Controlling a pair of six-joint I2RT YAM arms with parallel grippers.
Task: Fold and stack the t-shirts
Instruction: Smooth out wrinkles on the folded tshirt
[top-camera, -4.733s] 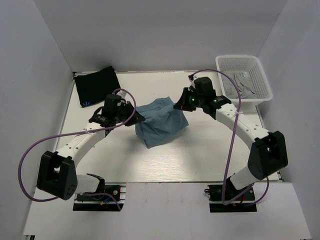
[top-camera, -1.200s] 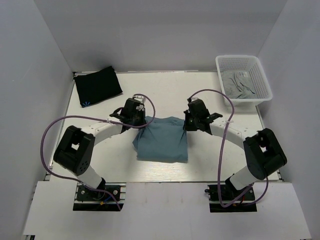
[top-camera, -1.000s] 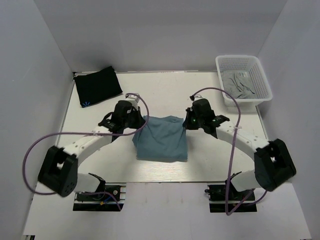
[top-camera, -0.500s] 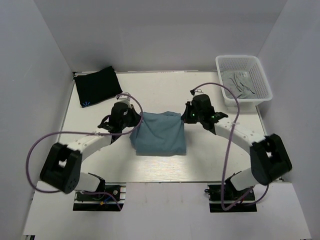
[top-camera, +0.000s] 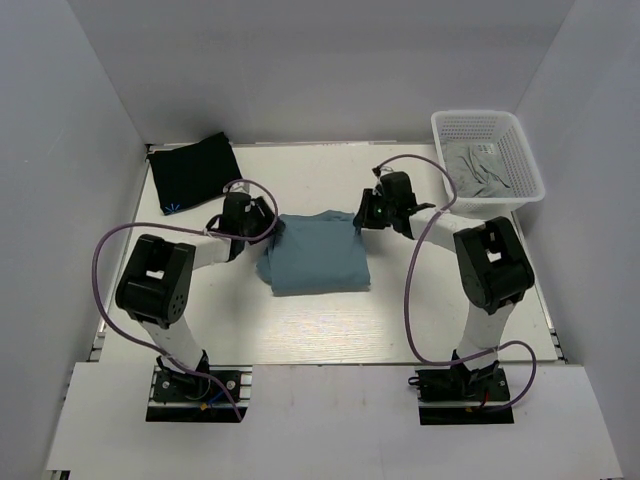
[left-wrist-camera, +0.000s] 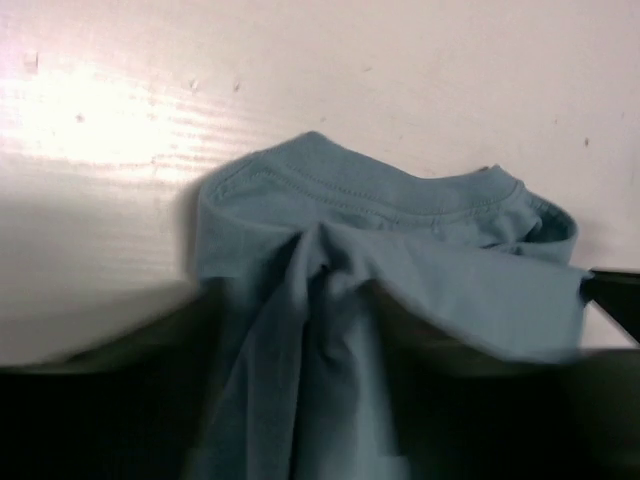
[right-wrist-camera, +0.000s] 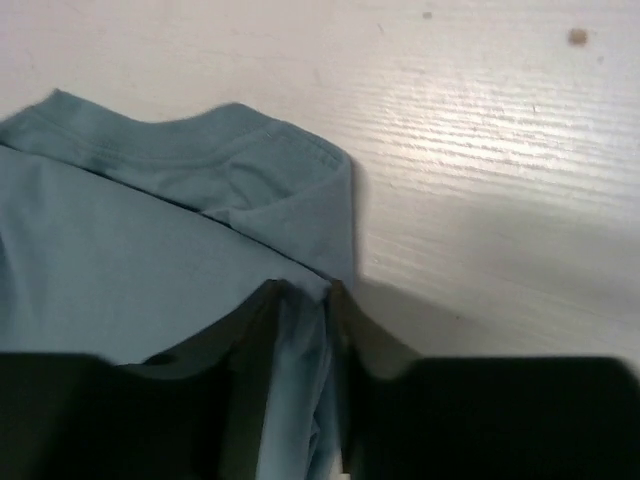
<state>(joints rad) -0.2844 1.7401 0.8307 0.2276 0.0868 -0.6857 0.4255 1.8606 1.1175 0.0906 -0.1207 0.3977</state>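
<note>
Teal t-shirt (top-camera: 318, 265) spans left pincer (top-camera: 268, 228) to right pincer (top-camera: 357, 218) (corners inside).

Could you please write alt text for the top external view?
A folded teal-blue t-shirt lies centrally, with the left pincer and right pincer at its far corners. A folded black t-shirt lies far left; a white basket far right.

Left gripper (top-camera: 268, 228) and right gripper (top-camera: 359, 217) point inward toward each other, jaws partly apart.
</note>
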